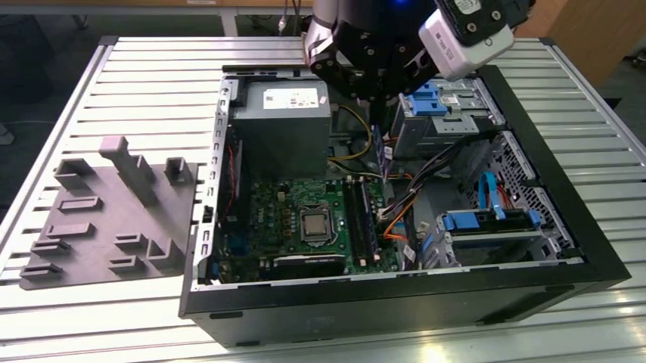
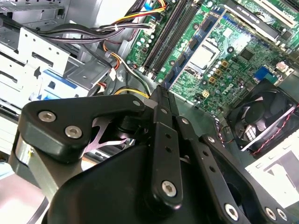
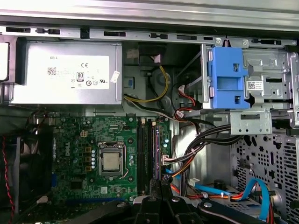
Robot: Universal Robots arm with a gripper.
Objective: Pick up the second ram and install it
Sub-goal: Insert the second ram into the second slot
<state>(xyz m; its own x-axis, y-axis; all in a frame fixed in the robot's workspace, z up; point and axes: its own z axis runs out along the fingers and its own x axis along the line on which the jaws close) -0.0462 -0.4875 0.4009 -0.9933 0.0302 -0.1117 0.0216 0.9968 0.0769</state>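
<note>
Exterior view: your gripper (image 1: 376, 113) hangs over the far part of the open computer case (image 1: 565, 249), beside the power supply (image 1: 281, 125). A narrow strip with a blue-green edge drops from the fingers; I judge it the second ram (image 1: 380, 147), seen edge-on. The memory slots (image 1: 361, 219) lie lower and nearer, their long axis running near to far.

Second wrist view: the gripper (image 2: 160, 91) has its fingers drawn almost together, as on something thin. The memory slots (image 2: 170, 35) lie ahead, beyond the fingertips.

First wrist view: the gripper (image 3: 161, 193) sits at the near end of the memory slots (image 3: 145, 154), just right of the processor (image 3: 111, 161), the slots running straight away from it. The stick itself you can't make out here.
</note>
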